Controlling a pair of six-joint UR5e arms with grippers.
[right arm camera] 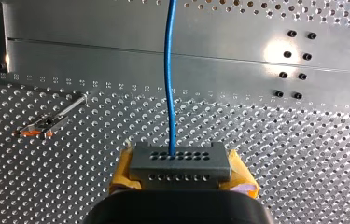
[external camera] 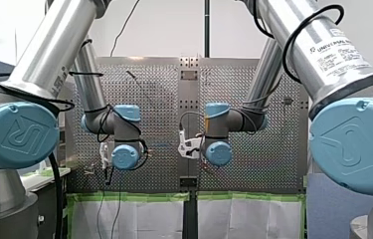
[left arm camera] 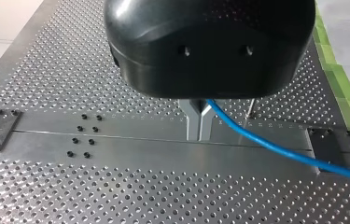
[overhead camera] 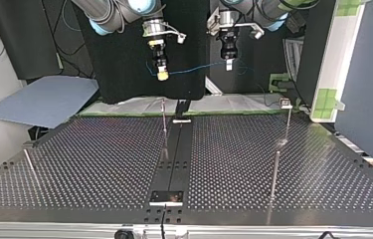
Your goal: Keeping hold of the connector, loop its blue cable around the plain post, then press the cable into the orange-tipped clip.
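grey connector (right arm camera: 179,163) sits closest to the right wrist camera, clamped between the yellow pads (right arm camera: 122,176) of my right gripper (overhead camera: 162,73). jaws closed on it, hold looks square. blue cable (right arm camera: 169,84) leaves the connector's face and runs straight ahead of the jaws.

my left gripper (left arm camera: 199,125): metal fingers (left arm camera: 192,123) pinched together on the same cable further along. the rest trails off to one side above the perforated table (left arm camera: 70,186).

top view: both grippers hang high beyond the table's far edge. the cable is strung between them with a slight sag, long axis crosswise to that view. nothing looped, nothing clipped yet.

orange-tipped clip (right arm camera: 39,127): on the table beside my right gripper, off the cable's line, well apart.

posts: thin ones stand on the table in the top view, all nearer that camera than the cable and lower. centre post (overhead camera: 164,122) is near my right gripper's side; bare post (overhead camera: 275,169) is at the view's right, on my left gripper's side. cannot tell which one is the plain post.

judgement: the span has to come down and toward that camera before any loop can start.
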